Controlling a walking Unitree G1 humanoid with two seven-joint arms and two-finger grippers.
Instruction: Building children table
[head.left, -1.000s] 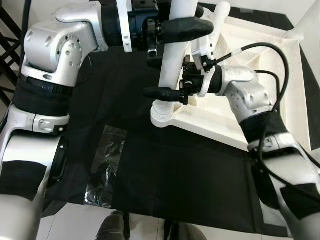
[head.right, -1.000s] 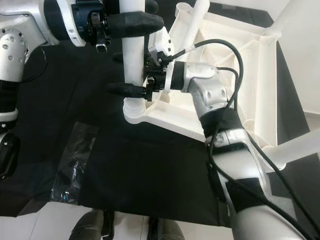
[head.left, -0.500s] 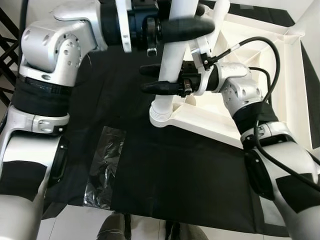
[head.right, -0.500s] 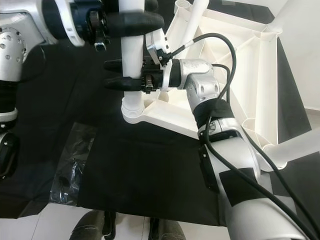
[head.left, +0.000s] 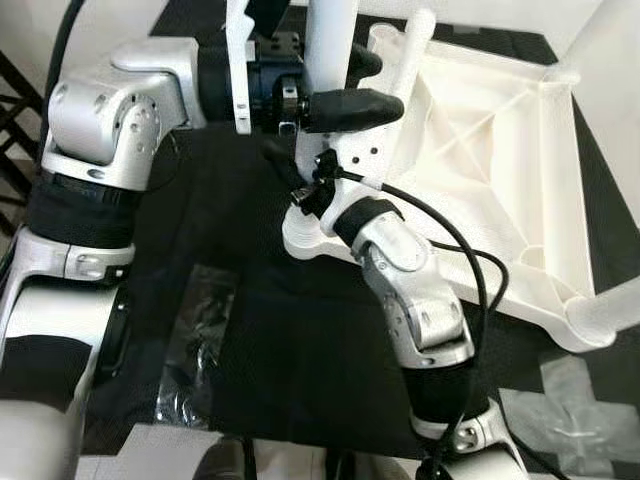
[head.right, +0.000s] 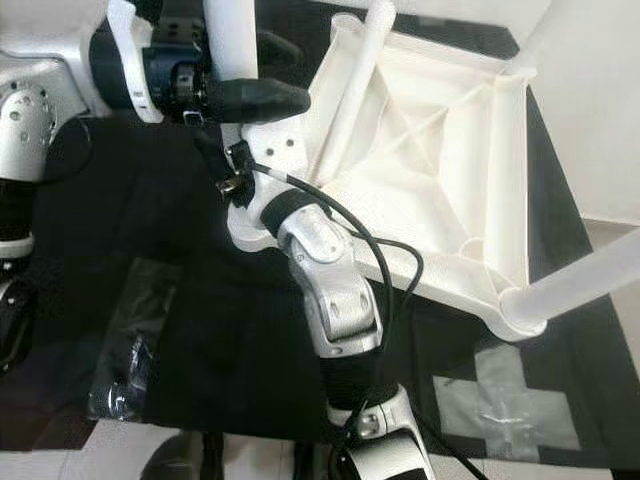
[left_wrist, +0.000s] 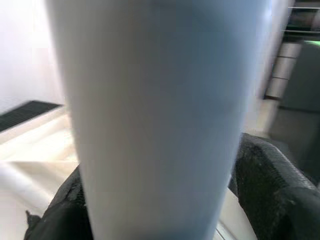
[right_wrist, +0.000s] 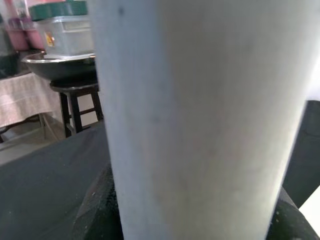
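Lower now, right pincer grips white leg with left pincer.

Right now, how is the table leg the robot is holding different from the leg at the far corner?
The held leg stands upright in the near corner socket, gripped by the left gripper and the right gripper; the far leg leans and nothing touches it. The held leg looks thicker, the far leg thinner. Both are white tubes on the upside-down tabletop.
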